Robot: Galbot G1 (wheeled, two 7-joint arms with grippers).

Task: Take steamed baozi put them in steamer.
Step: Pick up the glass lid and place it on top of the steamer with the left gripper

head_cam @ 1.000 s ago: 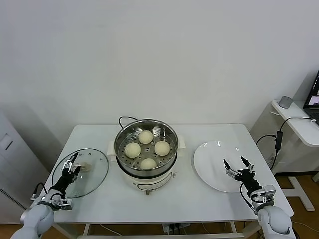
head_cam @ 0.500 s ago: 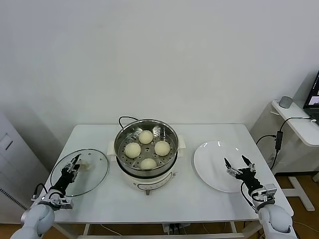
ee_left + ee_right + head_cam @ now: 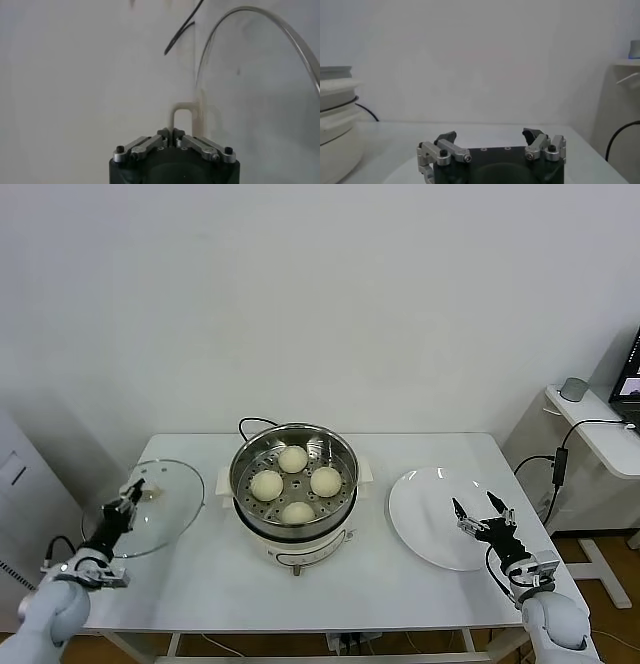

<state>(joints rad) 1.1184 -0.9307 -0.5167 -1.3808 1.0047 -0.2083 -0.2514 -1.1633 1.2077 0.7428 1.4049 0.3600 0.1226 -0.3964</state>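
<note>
Four cream-white baozi (image 3: 292, 458) lie on the perforated tray inside the steel steamer (image 3: 244, 462) at the table's middle. My left gripper (image 3: 128, 502) is shut on the beige handle (image 3: 182, 107) of the round glass lid (image 3: 165, 509). It holds the lid tilted, off the table, over the table's left edge. The lid's metal rim (image 3: 265, 21) arcs across the left wrist view. My right gripper (image 3: 480, 519) is open and empty, just above the bare white plate (image 3: 420, 504); in its own view the gripper (image 3: 491, 135) holds nothing.
The steamer's black cord (image 3: 248, 424) loops behind it. The steamer's white base (image 3: 335, 125) shows at the edge of the right wrist view. A side desk (image 3: 600, 429) with a cable stands to the right of the table.
My left gripper has lifted the glass lid off the table by its handle, tilted it and carried it left. The right gripper has barely moved.
</note>
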